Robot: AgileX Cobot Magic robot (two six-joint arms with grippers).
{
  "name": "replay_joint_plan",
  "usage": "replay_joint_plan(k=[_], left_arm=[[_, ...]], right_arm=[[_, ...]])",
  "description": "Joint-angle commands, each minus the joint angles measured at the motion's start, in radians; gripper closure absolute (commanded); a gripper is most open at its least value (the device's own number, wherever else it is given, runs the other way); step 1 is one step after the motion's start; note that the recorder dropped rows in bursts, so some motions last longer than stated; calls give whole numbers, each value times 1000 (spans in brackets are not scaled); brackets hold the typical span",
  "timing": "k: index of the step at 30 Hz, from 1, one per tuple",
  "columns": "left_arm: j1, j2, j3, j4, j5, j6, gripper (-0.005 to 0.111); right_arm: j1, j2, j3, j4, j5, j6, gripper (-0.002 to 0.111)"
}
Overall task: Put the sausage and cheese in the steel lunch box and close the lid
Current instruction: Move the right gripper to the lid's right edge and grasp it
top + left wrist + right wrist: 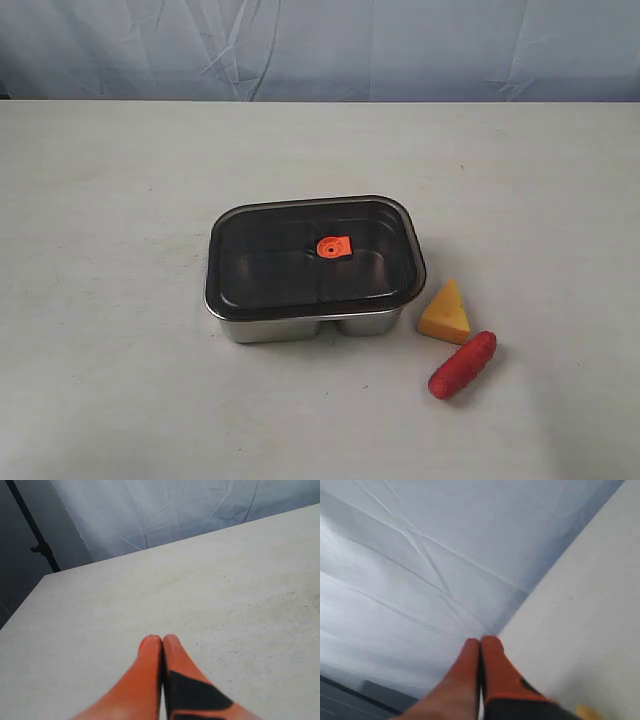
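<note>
Steel lunch box [280,330], lid [280,265] on, sits on the desk [120,200]. The cheese [445,313] and sausage [462,364] lie just beside it, away from the left claw [163,639] and right claw [480,641], both pinched shut, empty.

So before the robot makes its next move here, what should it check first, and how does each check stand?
1. Box open for food: not ok; the lid sits on the steel lunch box.
2. Cheese free to pick: ok; the cheese lies uncovered on the table, right of the box in the exterior view.
3. Sausage free to pick: ok; the sausage lies close beside the cheese.
4. Left gripper empty: ok; shut on nothing.
5. Right gripper empty: ok; shut on nothing.
6. Jaws ready to grasp: not ok; both pairs are closed.
</note>
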Motion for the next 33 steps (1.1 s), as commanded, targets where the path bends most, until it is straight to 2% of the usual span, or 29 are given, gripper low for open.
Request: replay_joint_plan(k=[1,2,5,7,9,14,18,21,23,27,29,30,33], left_arm=[[-17,-5,-1,-1,-8,-7,107],[-17,-5,-1,-1,-8,-7,107],[-17,-5,-1,-1,-8,-7,107],[-17,-5,-1,-1,-8,-7,107],[-17,-5,-1,-1,-8,-7,107],[-17,-5,-1,-1,-8,-7,107],[-17,-5,-1,-1,-8,-7,107],[-17,-5,-1,-1,-8,-7,107],[-17,-5,-1,-1,-8,-7,107],[-29,-5,-1,-1,-10,-7,107],[-36,-5,-1,-4,-8,-7,107],[-36,-5,-1,-4,-8,-7,107],[-36,-5,-1,-4,-8,-7,107]], right_arm=[[50,-7,-19,403,1,-60,108],[83,-7,-45,470,69,-169,108],[176,-7,-119,630,235,-676,108],[219,-7,-137,750,250,-838,108],[245,29,-151,759,237,-872,108],[262,276,-182,611,255,-872,108],[262,746,-304,533,275,-897,108],[262,1081,-559,492,466,-998,108],[231,1198,-677,441,512,-998,108],[69,1258,-792,467,508,-1031,108],[-47,1304,-827,614,617,-1227,108],[-139,1358,-853,750,750,-1392,108],[-253,1481,-880,1015,1036,-1620,108]])
